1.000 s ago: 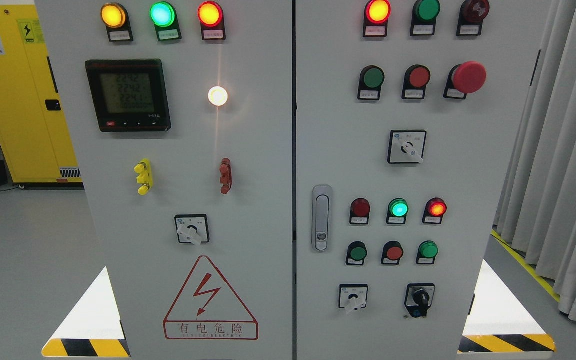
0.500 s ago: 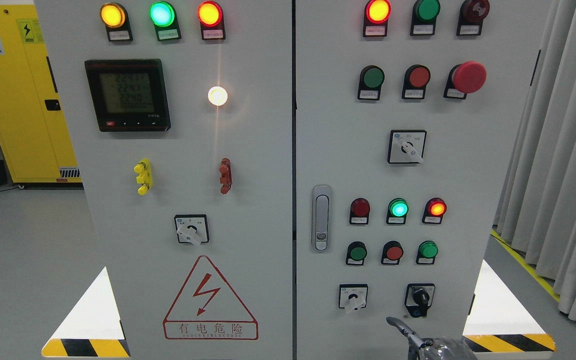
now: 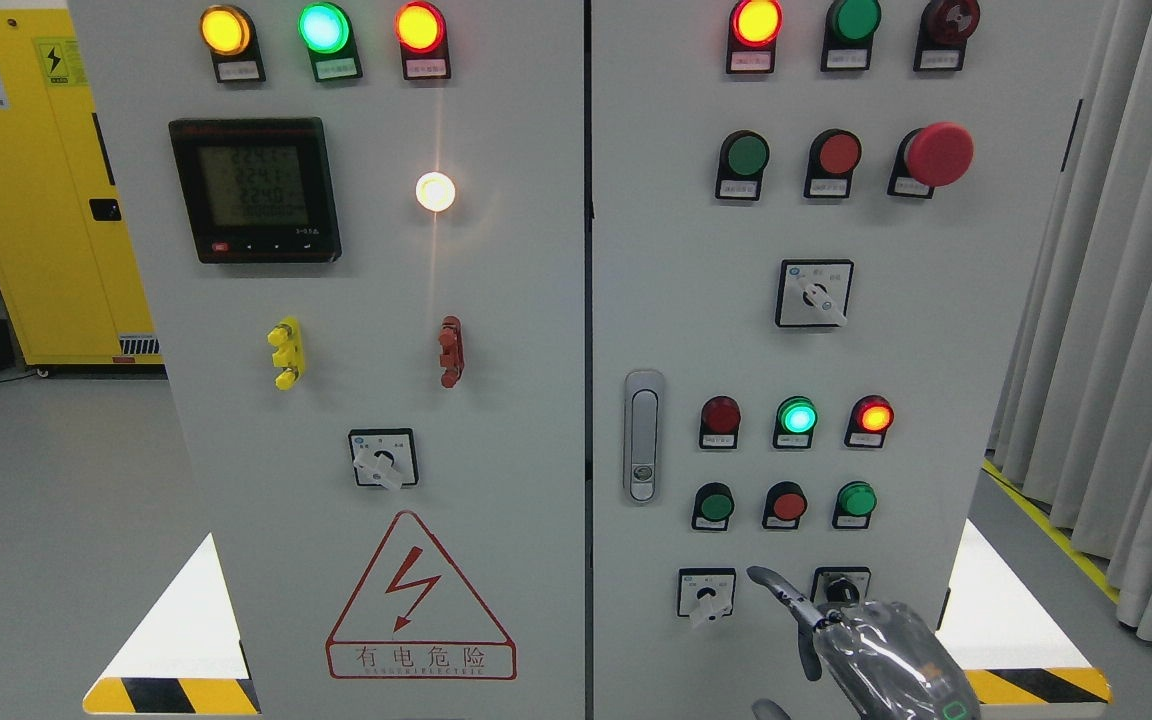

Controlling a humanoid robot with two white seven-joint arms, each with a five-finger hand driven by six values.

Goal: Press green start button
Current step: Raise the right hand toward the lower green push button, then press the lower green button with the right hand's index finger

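The green start button sits on the right door of the grey control cabinet, leftmost in a row of three, with a red button and a second green button to its right; it is round and faces straight out from the panel, so it has no long axis. The right robot hand rises from the lower right edge, wrapped in clear film, one finger extended up and to the left while the others curl in, holding nothing. Its tip is below the button row, between a white selector switch and a black key switch, apart from the green start button. A yellow cabinet stands left, grey curtains right, over a pale floor.
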